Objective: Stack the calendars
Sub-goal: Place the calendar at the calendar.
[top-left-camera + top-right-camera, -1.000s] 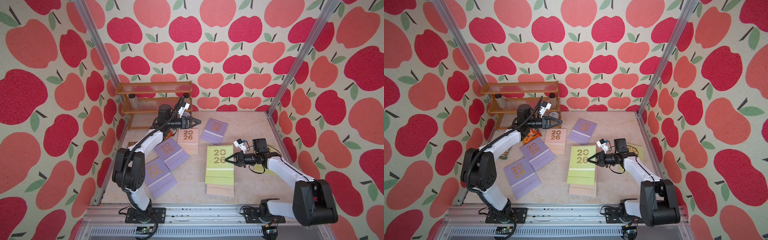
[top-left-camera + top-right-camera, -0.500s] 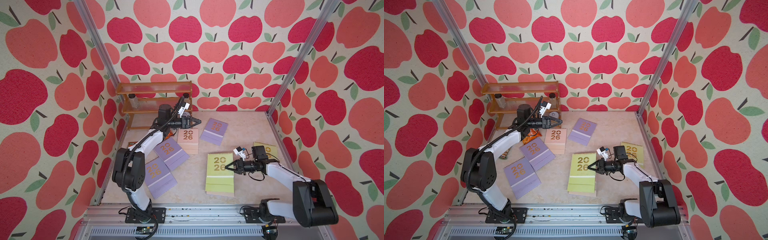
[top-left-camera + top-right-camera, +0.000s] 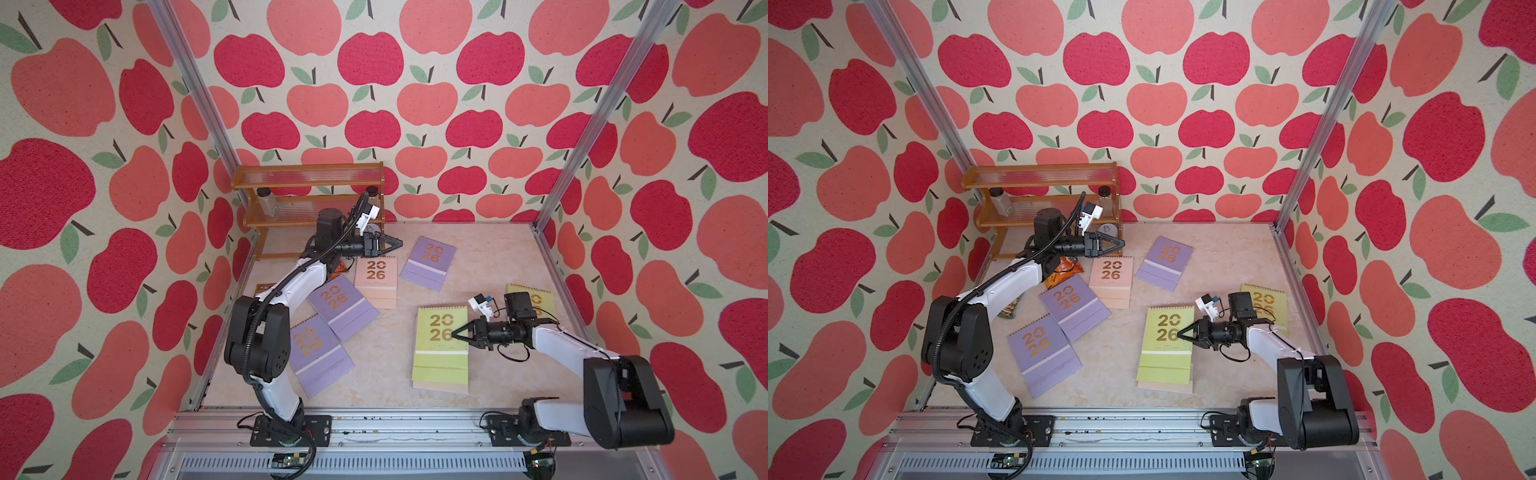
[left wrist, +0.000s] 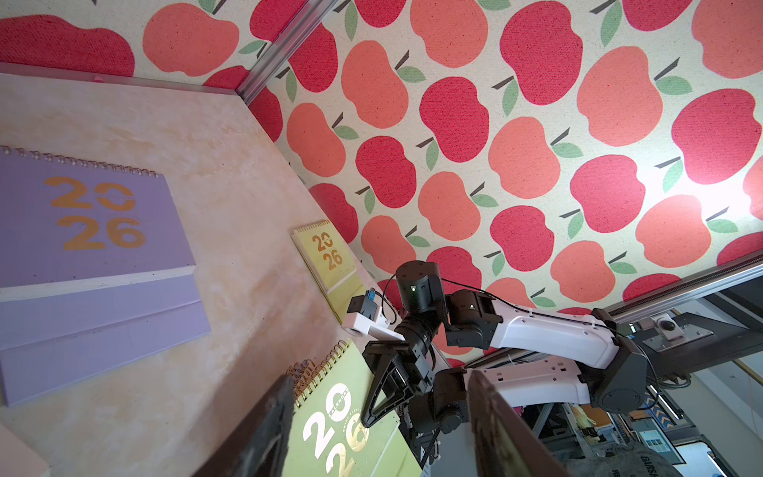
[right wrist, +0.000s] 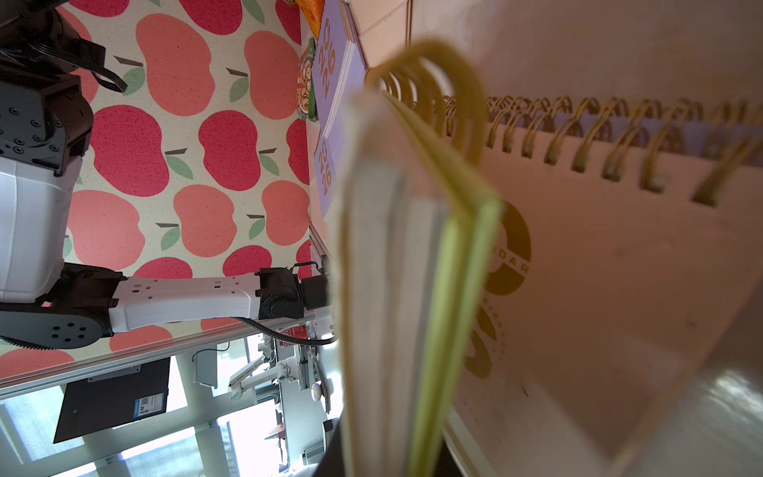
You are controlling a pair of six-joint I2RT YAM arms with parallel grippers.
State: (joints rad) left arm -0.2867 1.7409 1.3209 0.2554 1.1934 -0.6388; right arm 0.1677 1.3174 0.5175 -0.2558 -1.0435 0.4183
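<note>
Shifted toward the near rail since the earlier frame, the yellow-green calendar (image 3: 438, 361) now hangs over a pale pink calendar (image 3: 439, 387). Right gripper (image 3: 454, 332) pinches its edge nearest the right arm. Left gripper (image 3: 397, 244), jaws spread, hovers above a second pink calendar (image 3: 376, 286).

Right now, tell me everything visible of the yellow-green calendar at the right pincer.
The yellow-green calendar is flat and rectangular, card-like, with a gold spiral binding along its far edge, gold "2026" numerals on the cover and white page edges seen in the right wrist view. It is held above the right side of the tabletop, over a pale pink calendar whose edge peeks out nearest the robot. The right pincer, shut, grips its right edge.
</note>
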